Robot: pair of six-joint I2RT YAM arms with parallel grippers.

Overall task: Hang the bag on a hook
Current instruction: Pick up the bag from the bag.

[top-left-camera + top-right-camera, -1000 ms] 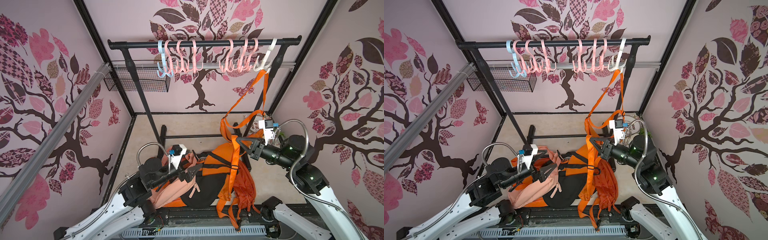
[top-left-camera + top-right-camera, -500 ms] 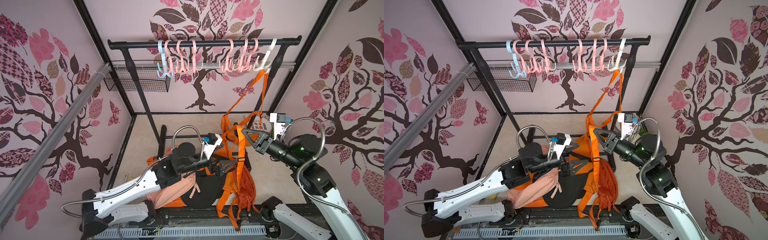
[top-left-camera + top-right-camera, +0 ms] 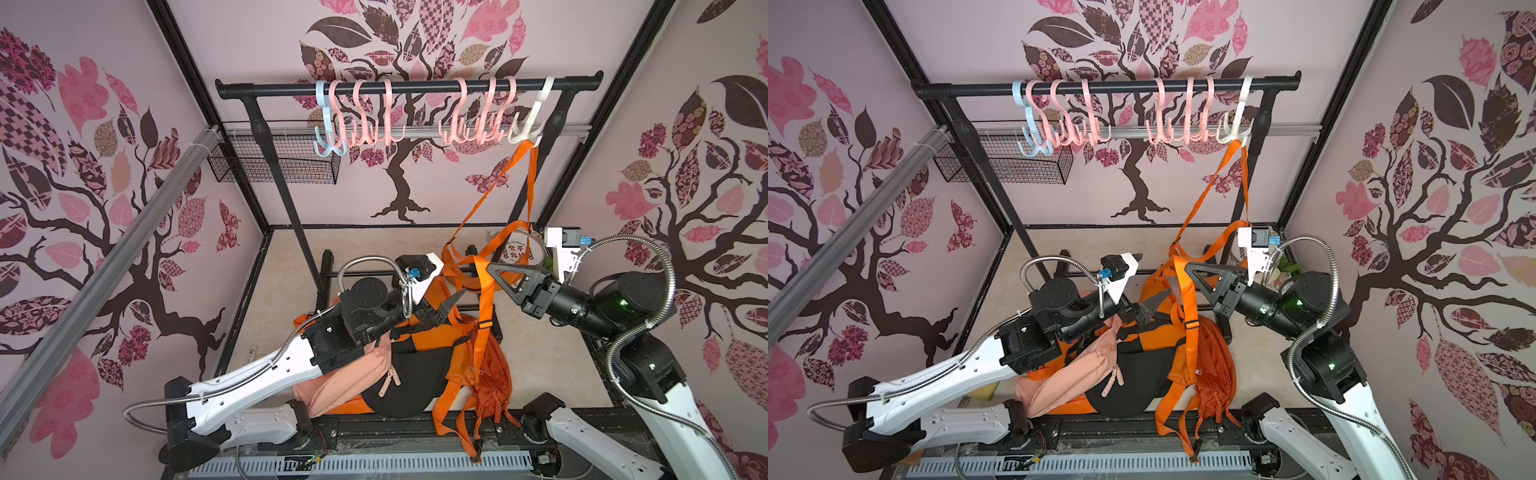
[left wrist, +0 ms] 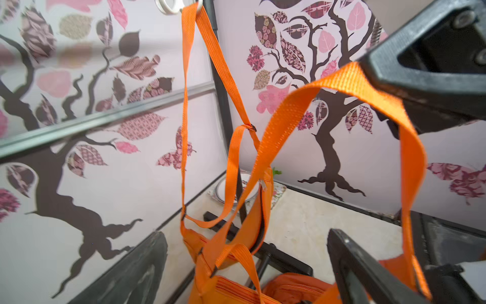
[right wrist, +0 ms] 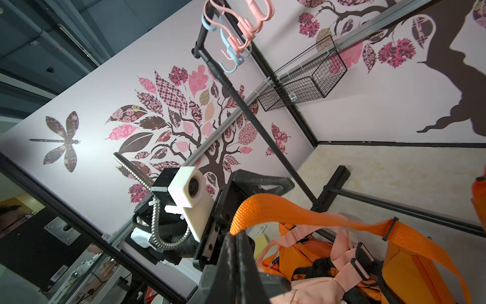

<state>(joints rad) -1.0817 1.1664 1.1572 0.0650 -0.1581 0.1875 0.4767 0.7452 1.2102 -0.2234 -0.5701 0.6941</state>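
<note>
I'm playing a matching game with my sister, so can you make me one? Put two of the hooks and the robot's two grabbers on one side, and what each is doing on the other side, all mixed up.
Things:
1. white plastic hook
2. light blue plastic hook
3. left gripper
4. right gripper

States:
A. shut on the wide orange webbing strap
B. bare, the hook nearest the black wire basket
C. open, holding nothing
D. a thin orange strap hangs from it

Pairs: 1-D, 2-B, 3-C, 4-A
</note>
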